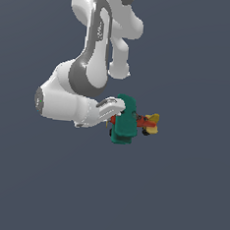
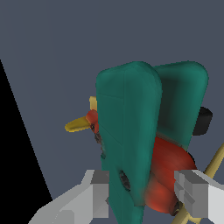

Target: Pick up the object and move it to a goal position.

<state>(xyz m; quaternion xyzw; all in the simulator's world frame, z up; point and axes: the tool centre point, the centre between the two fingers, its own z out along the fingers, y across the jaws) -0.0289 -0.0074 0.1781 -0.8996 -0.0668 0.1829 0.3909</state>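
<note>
The arm (image 1: 85, 80) is bending down from twelve o'clock and reaching toward three o'clock, so it is coming at the toy from the side. The gripper (image 2: 144, 192) is open around the toy biplane (image 1: 128, 122), with its green wings and red body between both fingers, not yet holding it.

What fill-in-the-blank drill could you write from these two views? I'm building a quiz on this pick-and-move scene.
1. The toy biplane has wings coloured ____.
2. In the wrist view, the end effector has one finger on each side of the biplane's ____ body.
3. In the exterior view, the biplane's yellow propeller points toward that view's ____.

Missing words: teal-green; red; right
</note>
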